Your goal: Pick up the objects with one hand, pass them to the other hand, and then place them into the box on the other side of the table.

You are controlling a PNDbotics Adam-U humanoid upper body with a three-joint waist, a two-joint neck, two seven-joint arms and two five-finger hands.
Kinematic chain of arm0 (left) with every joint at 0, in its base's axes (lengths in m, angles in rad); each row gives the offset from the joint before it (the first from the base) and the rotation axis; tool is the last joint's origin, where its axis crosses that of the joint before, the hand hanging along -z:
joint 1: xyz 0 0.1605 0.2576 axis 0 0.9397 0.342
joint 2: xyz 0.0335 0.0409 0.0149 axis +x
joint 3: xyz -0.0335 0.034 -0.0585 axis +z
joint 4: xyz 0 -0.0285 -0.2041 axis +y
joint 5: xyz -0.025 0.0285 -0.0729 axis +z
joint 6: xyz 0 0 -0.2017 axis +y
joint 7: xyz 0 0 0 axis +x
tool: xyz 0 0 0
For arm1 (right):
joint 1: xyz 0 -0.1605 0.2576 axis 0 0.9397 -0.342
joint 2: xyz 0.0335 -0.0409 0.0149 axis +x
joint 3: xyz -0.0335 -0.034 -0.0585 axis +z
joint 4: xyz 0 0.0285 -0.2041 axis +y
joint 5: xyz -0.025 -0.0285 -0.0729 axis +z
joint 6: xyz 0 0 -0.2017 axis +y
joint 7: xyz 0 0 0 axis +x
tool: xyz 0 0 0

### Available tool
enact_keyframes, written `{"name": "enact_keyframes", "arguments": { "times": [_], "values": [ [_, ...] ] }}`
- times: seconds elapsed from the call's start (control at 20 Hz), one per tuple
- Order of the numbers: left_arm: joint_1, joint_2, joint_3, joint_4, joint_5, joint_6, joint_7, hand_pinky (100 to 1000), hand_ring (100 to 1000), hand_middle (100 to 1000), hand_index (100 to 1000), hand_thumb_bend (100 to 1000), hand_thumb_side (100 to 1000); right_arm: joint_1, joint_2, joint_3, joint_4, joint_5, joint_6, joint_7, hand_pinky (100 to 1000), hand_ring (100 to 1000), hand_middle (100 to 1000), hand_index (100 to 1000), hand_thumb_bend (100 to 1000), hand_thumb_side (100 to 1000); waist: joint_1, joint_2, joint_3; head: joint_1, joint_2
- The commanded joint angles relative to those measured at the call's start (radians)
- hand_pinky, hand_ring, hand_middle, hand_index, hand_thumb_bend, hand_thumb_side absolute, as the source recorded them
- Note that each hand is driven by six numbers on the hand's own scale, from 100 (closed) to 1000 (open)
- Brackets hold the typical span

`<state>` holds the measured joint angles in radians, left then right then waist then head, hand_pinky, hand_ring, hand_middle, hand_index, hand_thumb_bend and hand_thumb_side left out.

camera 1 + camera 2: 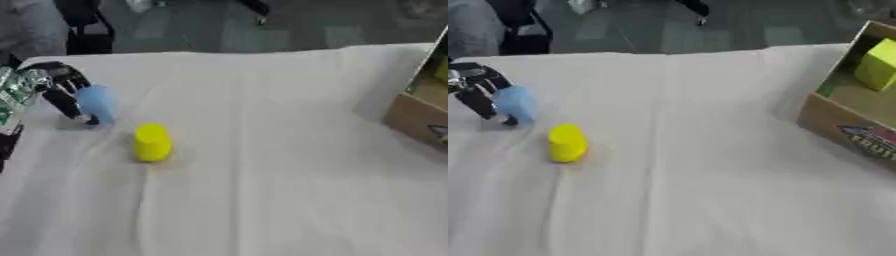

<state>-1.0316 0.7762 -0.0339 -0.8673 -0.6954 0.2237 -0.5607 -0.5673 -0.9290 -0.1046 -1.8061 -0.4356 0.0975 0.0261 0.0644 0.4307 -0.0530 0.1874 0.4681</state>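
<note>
A white cloth (289,190) covers the bench, and its nearest part lies bare, marked only by a few long creases running away from the camera. Farther in, toward the left side, a yellow plastic cylinder (151,142) sits on the cloth, with a faint shadow beneath it.

Just beyond and to the left of the cylinder is a pale blue block with flat faces, of a material that cannot be made out. The left robot hand (52,85) reaches in from the left edge, black with silver parts, and its dark fingers (63,102) are curled down beside and around the blue object, so the robot hand has hold of it. The blue object is close above the cloth; whether its lower end touches the cloth cannot be told. The yellow cylinder stands near it but apart, untouched by the fingers.

On the right side of the bench, well apart from both objects, sits a brown cardboard box (842,125), open and tilted so that its inside faces the camera. A coloured printed label shows on its front wall. Inside it lies a yellow-green block (878,65), resting toward the upper wall of the box.

The right robot hand appears in neither view.

Beyond the far edge of the bench lies a grey floor (262,30).
</note>
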Motion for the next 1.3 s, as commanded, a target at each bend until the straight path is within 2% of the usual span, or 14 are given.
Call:
{"name": "enact_keyframes", "arguments": {
  "times": [0.05,0.5,0.8,1.05,1.3],
  "values": [
    [-0.022,0.029,0.007,-0.008,-0.012,0.000,-0.021,828,780,636,751,611,100,-0.010,-0.023,-0.016,-0.015,0.002,0.000,-0.002,1000,888,848,777,100,428,0.009,-0.010,-0.001,0.005,-0.008],
    [-0.023,0.027,0.007,-0.011,-0.021,-0.002,-0.054,788,731,587,718,527,100,-0.007,-0.024,-0.017,-0.013,-0.003,0.000,-0.002,1000,889,848,778,100,436,0.010,-0.015,-0.003,0.006,-0.009],
    [-0.023,0.027,0.004,-0.014,-0.016,0.006,-0.056,742,663,549,680,385,100,-0.019,-0.023,-0.013,-0.003,-0.003,0.003,0.001,1000,889,848,778,100,435,0.010,-0.023,-0.002,0.001,-0.006],
    [-0.013,0.039,-0.015,-0.054,-0.002,0.013,-0.047,687,605,502,624,282,100,-0.018,-0.025,-0.010,0.001,-0.014,0.005,0.003,1000,889,849,778,100,430,0.006,-0.042,0.011,-0.020,0.005],
    [0.027,0.076,-0.029,-0.174,0.071,-0.006,-0.005,656,568,467,597,232,100,-0.007,-0.029,-0.008,0.001,-0.032,0.006,0.007,1000,890,851,779,100,421,-0.001,-0.078,0.032,-0.058,0.027]
  ]
}}
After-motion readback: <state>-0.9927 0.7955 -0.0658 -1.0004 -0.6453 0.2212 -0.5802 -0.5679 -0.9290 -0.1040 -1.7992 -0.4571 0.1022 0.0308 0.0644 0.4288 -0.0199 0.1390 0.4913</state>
